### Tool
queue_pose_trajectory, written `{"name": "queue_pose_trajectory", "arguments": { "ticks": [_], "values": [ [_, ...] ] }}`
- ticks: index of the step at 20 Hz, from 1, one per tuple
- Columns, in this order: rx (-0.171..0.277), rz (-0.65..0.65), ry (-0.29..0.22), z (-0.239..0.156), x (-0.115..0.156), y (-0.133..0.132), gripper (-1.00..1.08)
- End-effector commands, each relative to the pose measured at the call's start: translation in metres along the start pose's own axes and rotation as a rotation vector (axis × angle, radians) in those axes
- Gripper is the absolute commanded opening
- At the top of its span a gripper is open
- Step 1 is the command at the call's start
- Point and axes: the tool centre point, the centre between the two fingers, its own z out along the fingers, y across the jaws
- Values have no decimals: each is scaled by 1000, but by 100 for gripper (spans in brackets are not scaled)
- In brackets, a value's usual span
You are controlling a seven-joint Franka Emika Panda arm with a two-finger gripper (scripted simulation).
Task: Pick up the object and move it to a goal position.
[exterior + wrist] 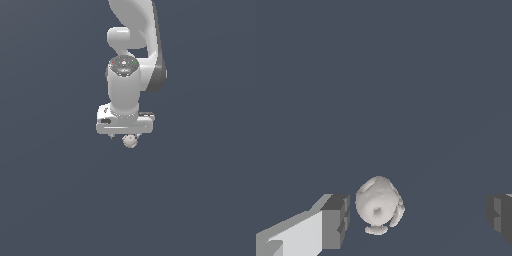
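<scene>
A flat, dark slate-blue ground is filling both views, with nothing marking a horizon or an edge. In the exterior view the white arm (131, 45) is reaching down from the upper edge of the picture, its rounded joints stacked one above the other and its wrist pointing straight down at the surface.

The gripper (418, 217) is standing wide open. In the wrist view its two grey fingers (336, 220) are sitting far apart, one near each side of the picture, with a broad stretch of bare ground showing between them. Neither finger is touching anything, and the pads are holding nothing.

The object (378, 204), a small off-white lumpy ball with faint darker mottling, is lying on the ground between the two fingers. It is sitting off-centre in the gap: just beside one finger, with only a thin strip of ground separating them, and well apart from the other. In the exterior view the object (130, 141) is peeking out directly beneath the pale crossbar of the gripper (125, 134), close under it; the fingertips themselves are too small to make out there.
</scene>
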Motion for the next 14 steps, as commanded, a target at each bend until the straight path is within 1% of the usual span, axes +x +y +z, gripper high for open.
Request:
{"name": "queue_pose_trajectory", "arguments": {
  "ticks": [1,4,10,14],
  "values": [
    [0,0,0,0,0,0,100],
    [2,3,4,-1,1,3,100],
    [13,26,26,-8,8,19,100],
    [13,27,27,-8,8,19,100]
  ]
}}
